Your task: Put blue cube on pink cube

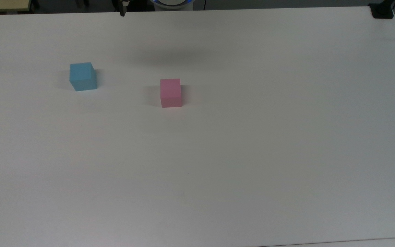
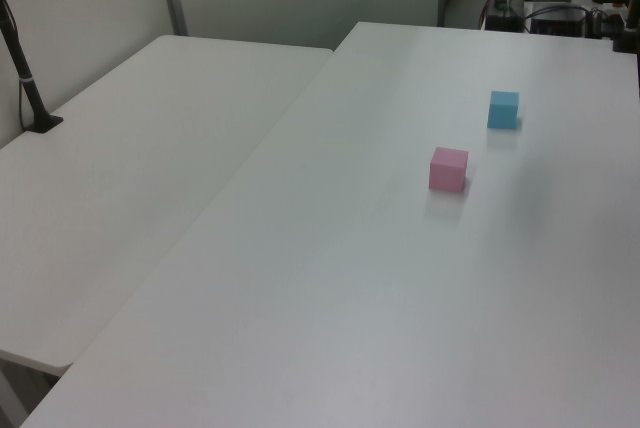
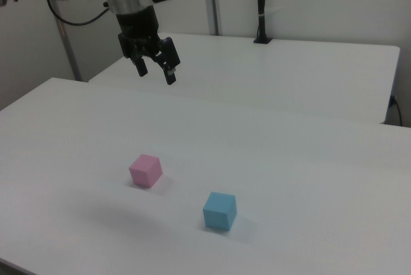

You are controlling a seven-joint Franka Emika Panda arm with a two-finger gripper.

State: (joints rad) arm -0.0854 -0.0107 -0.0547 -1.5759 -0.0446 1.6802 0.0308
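The blue cube (image 1: 82, 76) (image 2: 503, 109) (image 3: 219, 211) rests alone on the white table (image 1: 238, 144), left of the pink cube in the top view. The pink cube (image 1: 170, 92) (image 2: 449, 169) (image 3: 146, 170) stands a short way from it, both flat on the tabletop and apart. High above the table hangs my gripper (image 3: 156, 70), open with nothing between its fingers, well clear of both cubes. One dark fingertip (image 1: 122, 13) shows at the top view's upper edge.
A second white table (image 2: 140, 178) adjoins the work table, with a black pole clamped to it (image 2: 25, 68) (image 3: 261, 5). A black clamp (image 1: 382, 10) sits at the top view's far right corner. The robot base (image 1: 171, 3) stands at the table's far edge.
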